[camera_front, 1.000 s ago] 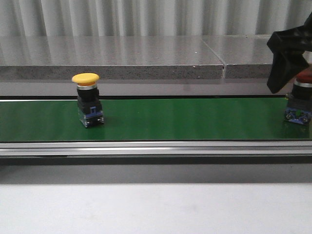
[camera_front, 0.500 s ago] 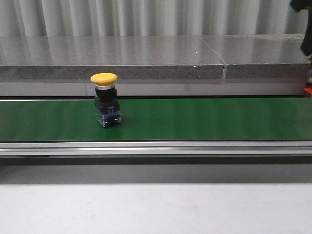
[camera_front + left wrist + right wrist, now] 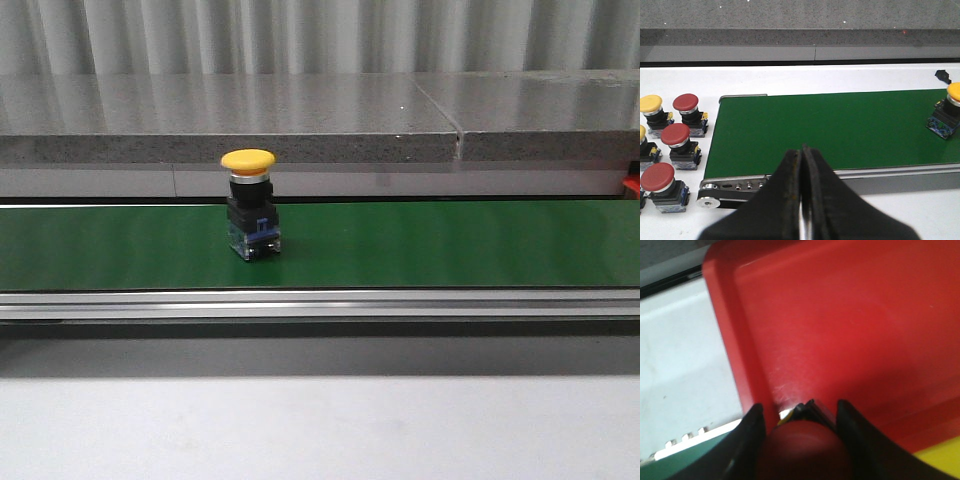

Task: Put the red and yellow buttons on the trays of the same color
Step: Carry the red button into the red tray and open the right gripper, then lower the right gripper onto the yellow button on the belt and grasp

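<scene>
A yellow button point(image 3: 250, 200) stands upright on the green conveyor belt point(image 3: 420, 245), left of centre in the front view. The left wrist view shows the same yellow button point(image 3: 946, 111) far from my left gripper point(image 3: 802, 148), which hangs shut and empty over the belt's near edge. My right gripper point(image 3: 800, 407) is shut on a red button point(image 3: 802, 450), held above the red tray point(image 3: 865, 315) close to its rim. A corner of the yellow tray point(image 3: 942, 462) shows beside the red one. Neither gripper appears in the front view.
Several spare red buttons point(image 3: 675, 135) and yellow buttons point(image 3: 650, 103) stand on the white table by the belt's end roller point(image 3: 707, 192). A grey stone ledge point(image 3: 300, 120) runs behind the belt. A small red edge point(image 3: 632, 186) shows at the far right.
The yellow button has ridden the belt to the right. My right gripper, seen on the red button at the belt's right end, has lifted out of the front view with it.
</scene>
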Action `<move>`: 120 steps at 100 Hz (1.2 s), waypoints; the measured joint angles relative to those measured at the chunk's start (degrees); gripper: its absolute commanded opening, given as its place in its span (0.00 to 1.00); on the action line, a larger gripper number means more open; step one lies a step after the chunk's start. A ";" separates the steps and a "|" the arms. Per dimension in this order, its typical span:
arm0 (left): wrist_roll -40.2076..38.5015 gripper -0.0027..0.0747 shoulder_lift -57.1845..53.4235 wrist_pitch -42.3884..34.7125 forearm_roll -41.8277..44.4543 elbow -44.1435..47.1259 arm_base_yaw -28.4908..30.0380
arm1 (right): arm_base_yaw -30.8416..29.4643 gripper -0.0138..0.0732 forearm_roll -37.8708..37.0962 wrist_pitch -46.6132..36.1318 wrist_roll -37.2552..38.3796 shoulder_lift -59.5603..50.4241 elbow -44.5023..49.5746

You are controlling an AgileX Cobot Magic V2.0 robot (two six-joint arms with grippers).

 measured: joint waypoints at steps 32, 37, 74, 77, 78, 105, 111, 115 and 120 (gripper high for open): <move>0.00 0.01 0.00 0.00 0.00 0.00 0.00 | -1.69 0.17 1.55 -7.70 -0.83 9.07 0.00; 0.00 0.01 0.00 0.00 0.00 0.00 0.00 | -1.69 0.17 1.66 -8.04 -0.83 9.85 0.00; 0.00 0.01 0.00 0.00 0.00 0.00 0.00 | -1.69 0.30 1.66 -9.46 -1.05 12.01 0.00; 0.00 0.01 0.00 0.00 0.00 0.00 0.00 | -1.69 0.35 1.66 -9.46 -1.08 12.01 0.00; 0.00 0.01 0.00 0.00 0.00 0.00 0.00 | -1.69 0.37 1.66 -9.46 -1.19 12.01 0.00; 0.00 0.01 0.00 0.00 0.00 0.00 0.00 | -1.69 0.78 1.73 -9.47 -1.72 12.01 0.00; 0.00 0.01 0.00 0.00 0.00 0.00 0.00 | -1.69 0.79 1.73 -9.57 -1.72 12.01 0.00; 0.00 0.01 0.00 0.00 0.00 0.00 0.00 | -1.69 0.79 1.73 -9.68 -1.72 11.88 0.00; 0.00 0.01 0.00 0.00 0.00 0.00 0.00 | -1.69 0.79 1.73 -9.68 -1.72 11.12 0.00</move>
